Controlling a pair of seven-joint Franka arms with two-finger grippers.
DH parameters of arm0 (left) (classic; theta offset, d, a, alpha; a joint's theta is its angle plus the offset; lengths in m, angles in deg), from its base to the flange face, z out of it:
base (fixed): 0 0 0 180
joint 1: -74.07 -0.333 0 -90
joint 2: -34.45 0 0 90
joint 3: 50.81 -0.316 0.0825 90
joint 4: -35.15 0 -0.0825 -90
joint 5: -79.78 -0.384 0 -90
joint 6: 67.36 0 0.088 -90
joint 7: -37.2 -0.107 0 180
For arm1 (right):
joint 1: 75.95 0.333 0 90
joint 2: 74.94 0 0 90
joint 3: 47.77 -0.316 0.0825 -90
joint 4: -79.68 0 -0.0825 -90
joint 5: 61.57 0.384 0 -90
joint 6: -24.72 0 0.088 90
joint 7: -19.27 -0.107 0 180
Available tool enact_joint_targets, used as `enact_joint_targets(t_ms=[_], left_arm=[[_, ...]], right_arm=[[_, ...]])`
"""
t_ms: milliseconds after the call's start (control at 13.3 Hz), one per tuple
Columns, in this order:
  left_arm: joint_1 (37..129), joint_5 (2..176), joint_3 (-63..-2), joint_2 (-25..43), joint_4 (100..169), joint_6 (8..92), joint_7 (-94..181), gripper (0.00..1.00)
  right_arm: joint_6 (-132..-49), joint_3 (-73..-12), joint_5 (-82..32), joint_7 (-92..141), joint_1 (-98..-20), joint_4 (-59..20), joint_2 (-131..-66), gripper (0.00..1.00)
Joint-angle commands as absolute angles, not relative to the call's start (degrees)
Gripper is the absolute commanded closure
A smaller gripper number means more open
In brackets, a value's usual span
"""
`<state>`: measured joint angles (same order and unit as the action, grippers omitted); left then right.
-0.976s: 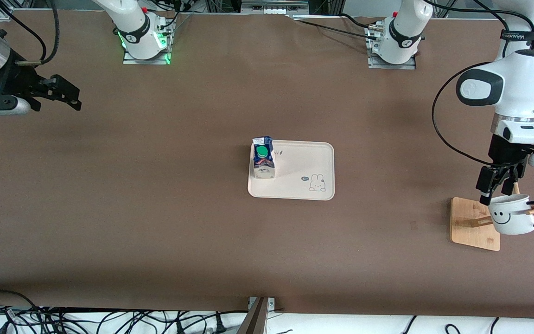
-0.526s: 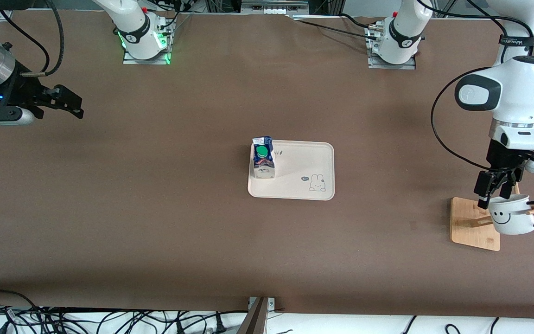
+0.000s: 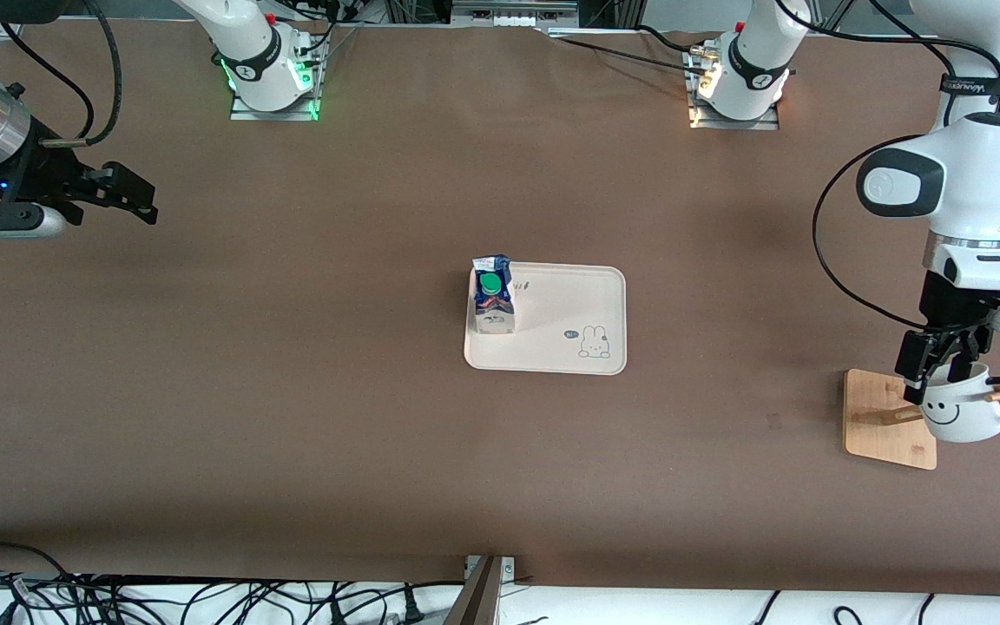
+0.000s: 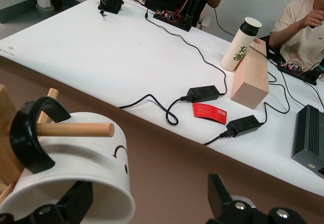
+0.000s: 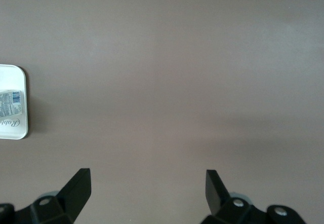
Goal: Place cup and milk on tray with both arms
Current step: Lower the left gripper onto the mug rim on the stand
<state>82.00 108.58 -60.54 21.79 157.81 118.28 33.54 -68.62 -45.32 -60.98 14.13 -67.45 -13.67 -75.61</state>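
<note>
- Your left gripper (image 3: 937, 371) sits at the cup (image 3: 960, 414), fingers spread, straddling the rim: in the left wrist view one finger (image 4: 76, 201) is inside the white wall, the other (image 4: 218, 193) outside it. No squeeze on the wall that you can see.
- The cup hangs by its black handle (image 4: 31, 138) on a wooden peg (image 4: 76, 129) of the stand, over the wooden stand base (image 3: 886, 419), at the left arm's end of the table. Mouth tipped sideways; what you can see of the inside holds nothing.
- Your right gripper (image 3: 122, 193) hovers over bare table at the right arm's end, fingers (image 5: 76, 188) apart, nothing between them. That arm waits.
- Tray (image 3: 578, 304) lies mid-table, at about 9 o'clock from the cup in the front view and well apart from it.
- The milk (image 3: 493, 295) stands upright in the tray, at the corner toward the right arm's end and farther from the front camera, green cap up. It is the tray's only load; the bunny drawing (image 3: 593, 341) sits at 4 o'clock from the carton.
</note>
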Motion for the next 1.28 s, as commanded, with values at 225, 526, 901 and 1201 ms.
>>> enact_joint_targets(t_ms=[225,526,901,1201], left_arm=[[81.63,108.33,-60.74,20.04,156.00,118.62,32.80,0.00],[81.72,108.34,-61.35,20.12,155.91,118.62,32.98,0.00],[81.63,107.90,-62.06,20.82,154.07,118.62,32.72,0.00],[81.63,108.69,-62.06,19.95,154.68,118.53,32.89,0.00]], right_arm=[[-68.71,-45.22,-61.48,14.35,-69.00,-13.14,-75.99,0.00],[-68.80,-45.13,-61.48,14.35,-69.00,-13.14,-76.09,0.00],[-68.97,-45.13,-61.48,14.35,-68.92,-13.14,-76.17,0.00],[-69.32,-45.13,-61.48,14.35,-68.92,-13.14,-76.17,0.00]])
